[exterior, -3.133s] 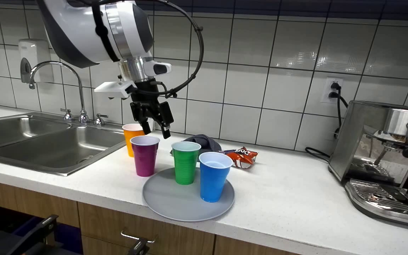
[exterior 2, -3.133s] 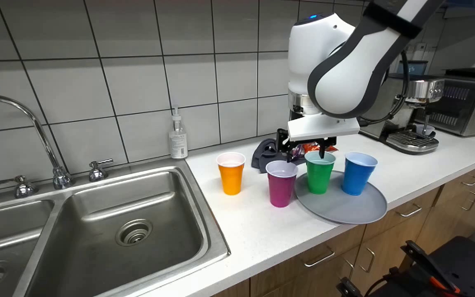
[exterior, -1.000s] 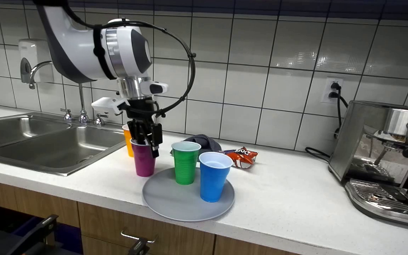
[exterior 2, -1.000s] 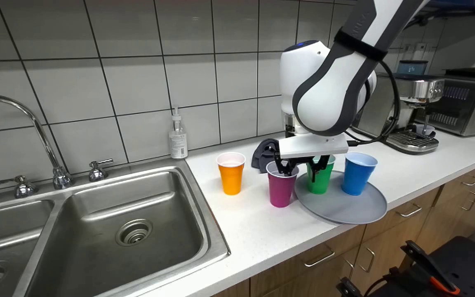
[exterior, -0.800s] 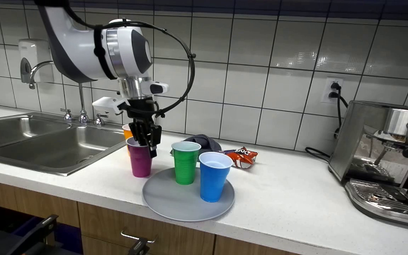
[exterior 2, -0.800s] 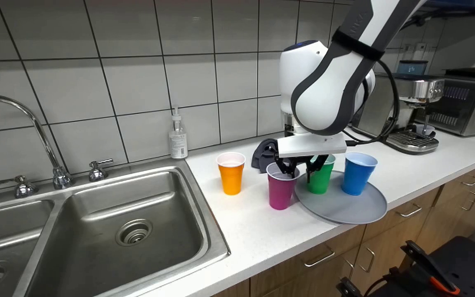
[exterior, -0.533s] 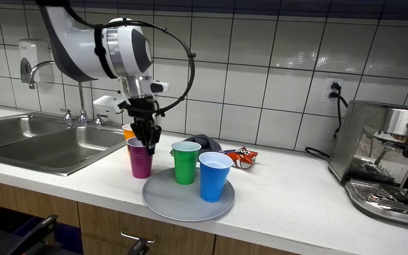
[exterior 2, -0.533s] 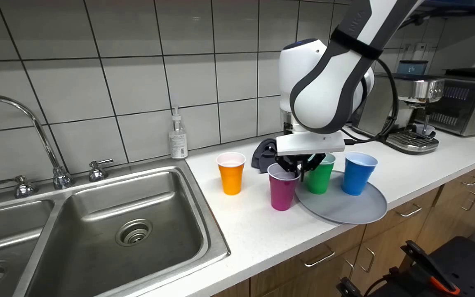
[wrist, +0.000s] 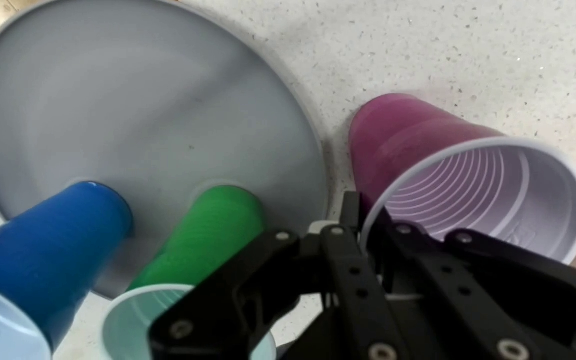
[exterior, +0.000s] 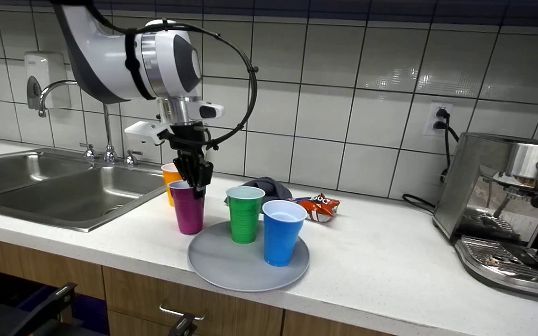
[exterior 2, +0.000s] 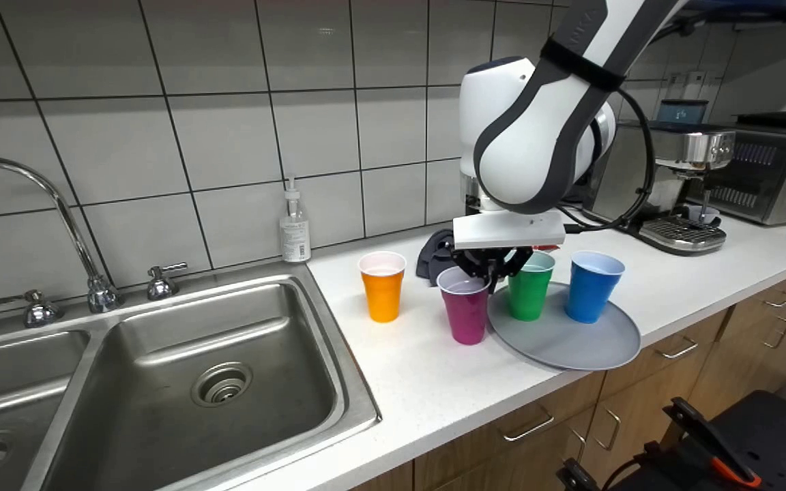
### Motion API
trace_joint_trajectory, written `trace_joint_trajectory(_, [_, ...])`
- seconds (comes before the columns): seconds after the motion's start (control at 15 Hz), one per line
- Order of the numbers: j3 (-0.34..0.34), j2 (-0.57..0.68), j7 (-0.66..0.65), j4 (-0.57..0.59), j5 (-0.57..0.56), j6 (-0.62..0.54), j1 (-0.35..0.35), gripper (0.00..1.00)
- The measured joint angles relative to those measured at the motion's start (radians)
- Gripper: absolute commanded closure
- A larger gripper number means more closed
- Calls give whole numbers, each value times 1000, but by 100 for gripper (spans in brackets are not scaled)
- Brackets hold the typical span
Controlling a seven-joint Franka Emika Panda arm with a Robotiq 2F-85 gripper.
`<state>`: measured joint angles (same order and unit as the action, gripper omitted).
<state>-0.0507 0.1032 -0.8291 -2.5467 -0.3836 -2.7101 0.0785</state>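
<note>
Purple cup [exterior 2: 467, 317] is located between the orange cup [exterior 2: 383, 296] and the grey plate [exterior 2: 570, 346]; it leans slightly, mouth toward the sink [exterior 2: 357, 389]. Whether its base bears on the counter [exterior: 381, 266] cannot be determined. Gripper [wrist: 366, 218]: jaws closed, pinching the cup's wall at the rim, one finger inside the mouth and one outside.

Markings: the robot arm [exterior 2: 526, 150] carries the letters "NKA" on its upper link. The red packet [exterior: 320, 207] shows pale lettering, creased and not fully legible. The pump bottle [exterior 2: 295, 235] has a white label, print too small to read.

Clearances: in the wrist view a narrow strip of counter separates the purple cup's base from the plate rim. The green cup [exterior 2: 528, 300] and blue cup [exterior 2: 592, 290] stand on the plate, the green one near the gripper. The plate's near rim lies close to the counter's front edge. The orange cup stands between the purple cup and the sink edge. A broad stretch of counter runs from the plate to the espresso machine [exterior: 502, 214].
</note>
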Motion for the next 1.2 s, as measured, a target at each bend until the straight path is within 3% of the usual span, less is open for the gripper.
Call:
trace_joint_trajectory(0.6, [-3,-46,131,-9,86,-1,-17,99])
trace_joint_trajectory(1.2, [-12,-142,306,-75,123,0,-78,99])
